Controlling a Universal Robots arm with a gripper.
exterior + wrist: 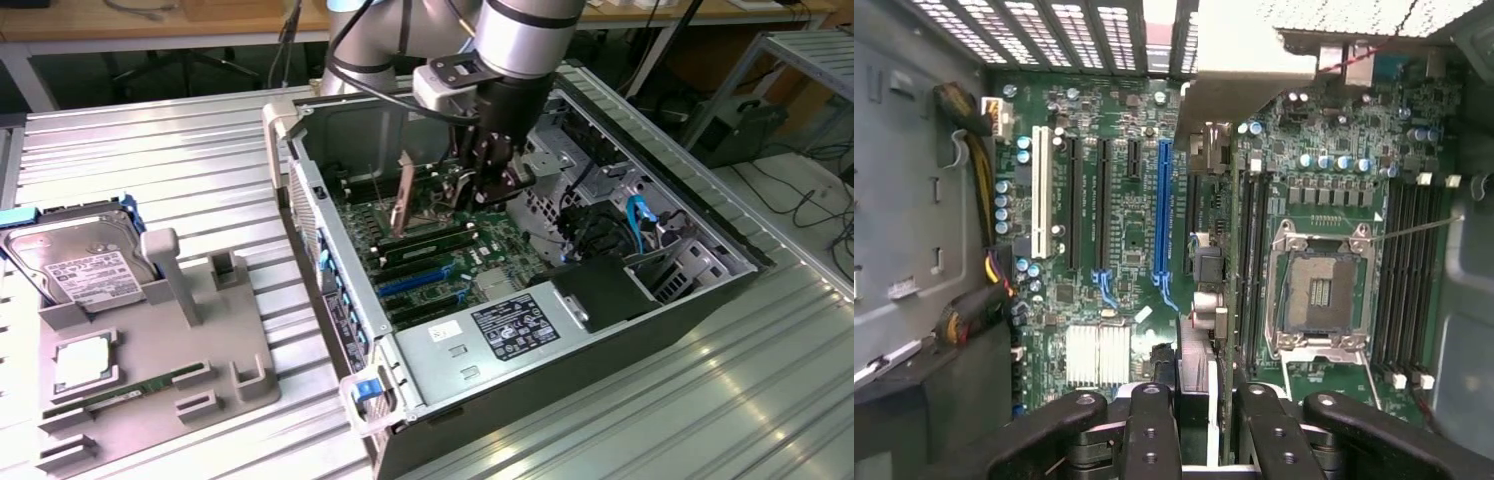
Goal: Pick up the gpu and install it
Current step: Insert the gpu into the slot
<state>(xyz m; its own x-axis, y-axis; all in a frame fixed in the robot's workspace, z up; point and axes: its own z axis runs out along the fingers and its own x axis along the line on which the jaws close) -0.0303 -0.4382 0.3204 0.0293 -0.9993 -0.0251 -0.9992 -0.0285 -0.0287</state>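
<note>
- The thin dark gpu card with its pale metal bracket hangs edge-on over the green motherboard, inside the open computer case.
- The black gripper pinches it narrowly.
- The silver hard drive sits well apart on the grey holder.

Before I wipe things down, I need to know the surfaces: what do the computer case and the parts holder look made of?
Computer case: seemingly bare sheet metal, grey with a dull sheen and punched slots. Parts holder: probably matte grey plastic, no shine, with blocky moulded posts.
</note>
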